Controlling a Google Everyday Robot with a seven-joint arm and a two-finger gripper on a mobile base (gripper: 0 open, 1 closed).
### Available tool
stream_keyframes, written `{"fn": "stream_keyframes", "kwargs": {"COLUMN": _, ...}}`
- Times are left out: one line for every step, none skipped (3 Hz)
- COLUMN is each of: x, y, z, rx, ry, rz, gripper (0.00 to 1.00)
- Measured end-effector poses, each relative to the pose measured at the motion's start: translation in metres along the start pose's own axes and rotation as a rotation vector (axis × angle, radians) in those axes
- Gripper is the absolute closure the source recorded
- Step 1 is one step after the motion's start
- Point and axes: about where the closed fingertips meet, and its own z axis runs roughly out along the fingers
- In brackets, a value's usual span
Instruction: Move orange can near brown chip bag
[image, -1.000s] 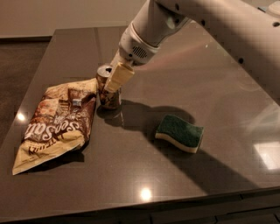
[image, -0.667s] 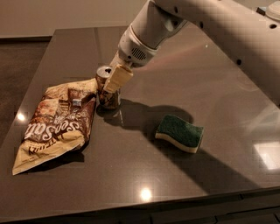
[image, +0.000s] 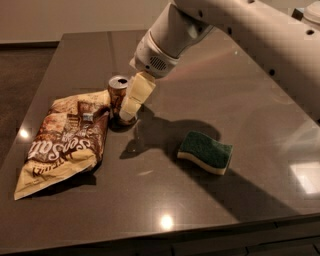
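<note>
Camera view: nearest me, the brown chip bag (image: 62, 145) is lying at eight o'clock on the table (image: 150, 210), with a sponge (image: 205, 151) at four. Just behind, the orange can (image: 117, 90) is standing upright, touching the bag's top corner, so I'd say the release is already done. The gripper (image: 124, 111) is wide open beside the can, its arm slanting away toward one o'clock.

white arm (image: 235, 25), cream hand (image: 126, 113) at tip
</note>
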Motion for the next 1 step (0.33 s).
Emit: {"fn": "stream_keyframes", "kwargs": {"x": 0.0000, "y": 0.0000, "z": 0.0001, "rx": 0.000, "ry": 0.000, "rz": 0.000, "gripper": 0.00}}
